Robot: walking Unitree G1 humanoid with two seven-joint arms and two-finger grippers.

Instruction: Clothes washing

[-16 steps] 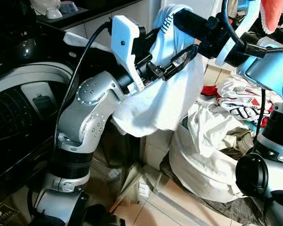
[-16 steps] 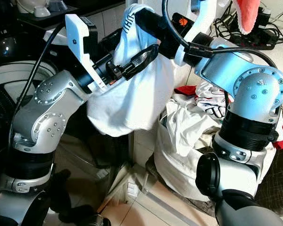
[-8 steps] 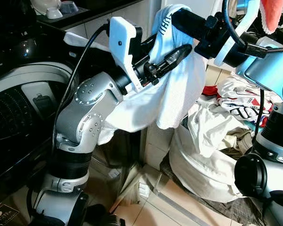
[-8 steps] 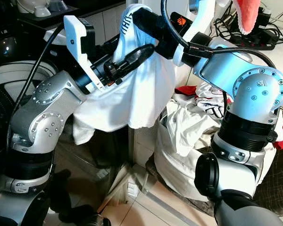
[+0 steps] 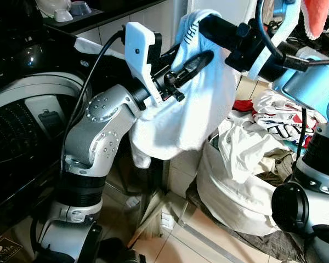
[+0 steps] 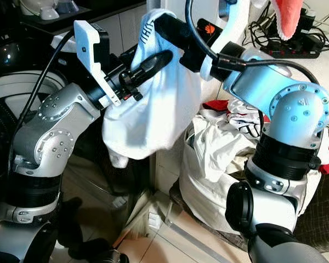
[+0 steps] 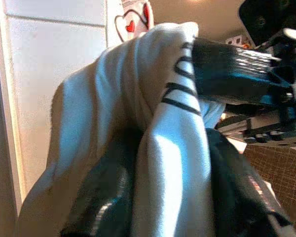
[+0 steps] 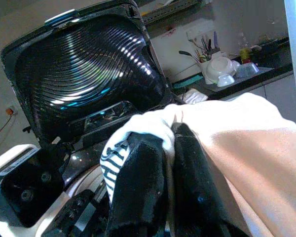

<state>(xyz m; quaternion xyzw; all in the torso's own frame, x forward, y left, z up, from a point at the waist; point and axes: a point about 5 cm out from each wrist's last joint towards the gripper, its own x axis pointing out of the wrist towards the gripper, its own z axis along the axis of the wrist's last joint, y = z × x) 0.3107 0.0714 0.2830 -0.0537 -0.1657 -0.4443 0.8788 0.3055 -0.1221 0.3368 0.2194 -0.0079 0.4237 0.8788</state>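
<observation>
A white garment (image 5: 203, 104) with a black-striped collar hangs in the air in front of me, held by my right gripper only. My right gripper (image 5: 204, 22) is shut on the collar at the top; the right wrist view has the striped edge (image 8: 119, 158) pinched between its black fingers (image 8: 138, 187). Just below, my left gripper (image 5: 197, 59) is open around a fold of the same cloth, which runs up between its fingers (image 7: 101, 197) in the left wrist view. The garment's lower part droops below my left gripper.
A top-loading washing machine (image 5: 22, 104) stands at my left with its dark ribbed lid (image 8: 84, 74) raised. A full white laundry bag (image 5: 236, 181) with red and white clothes (image 5: 279, 115) sits at the right on the tiled floor (image 5: 197, 241). Bowls (image 5: 60, 8) rest on the counter behind.
The garment's hanging hem has swung and bunched closer in under my left forearm. My left gripper has shifted slightly. Only the right gripper holds the cloth.
</observation>
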